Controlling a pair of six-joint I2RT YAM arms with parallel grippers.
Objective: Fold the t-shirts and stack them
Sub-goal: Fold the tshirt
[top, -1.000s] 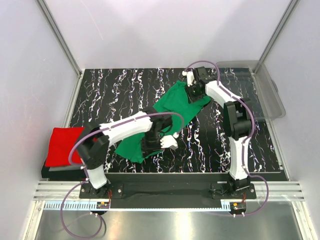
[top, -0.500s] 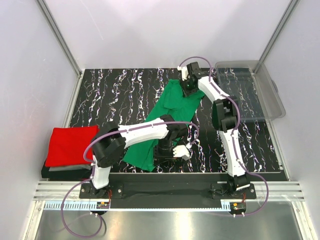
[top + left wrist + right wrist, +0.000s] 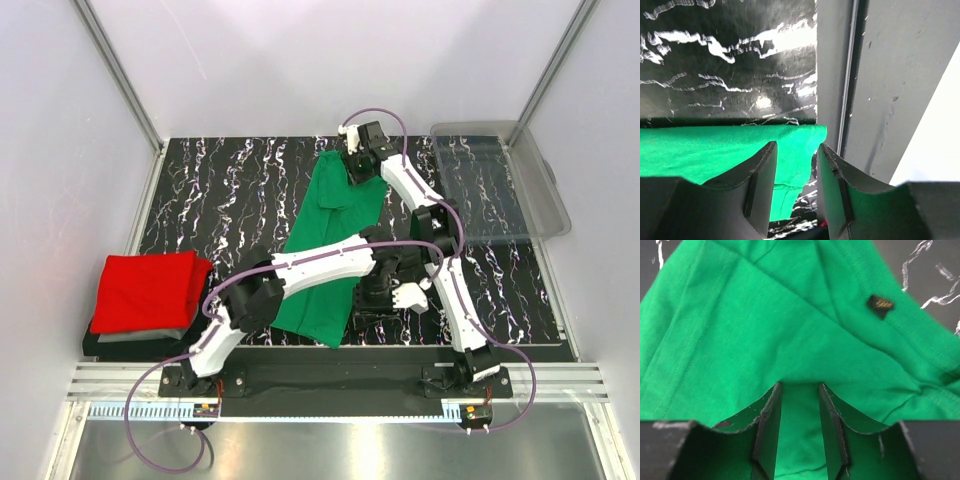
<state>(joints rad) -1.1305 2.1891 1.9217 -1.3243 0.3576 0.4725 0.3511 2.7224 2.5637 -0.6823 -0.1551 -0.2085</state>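
Straightening the green tee (image 3: 335,205) lengthwise looks to be the step in hand. The right gripper presses on one end, which would pull the cloth flat and straight enough to fold. The right gripper (image 3: 799,390) has its jaws drawn to a narrow gap with their tips pressing on the green cloth, just short of the collar. A small dark label (image 3: 880,305) sits ahead and to its right. The left gripper (image 3: 795,152) is partly open and empty above the table, with the hem end beside it and the grey table edge (image 3: 832,75) close on its right. The tee runs as one long band from gripper to gripper. Its long axis goes far to near, leaning slightly, with the collar pointing away from the bases and the hem toward them. Whether the middle rests on the table or hangs just clear I cannot tell. The red tee (image 3: 145,290), folded, waits well off to the left gripper's left. The bin (image 3: 520,185) stands to the right gripper's right, apart from the cloth.
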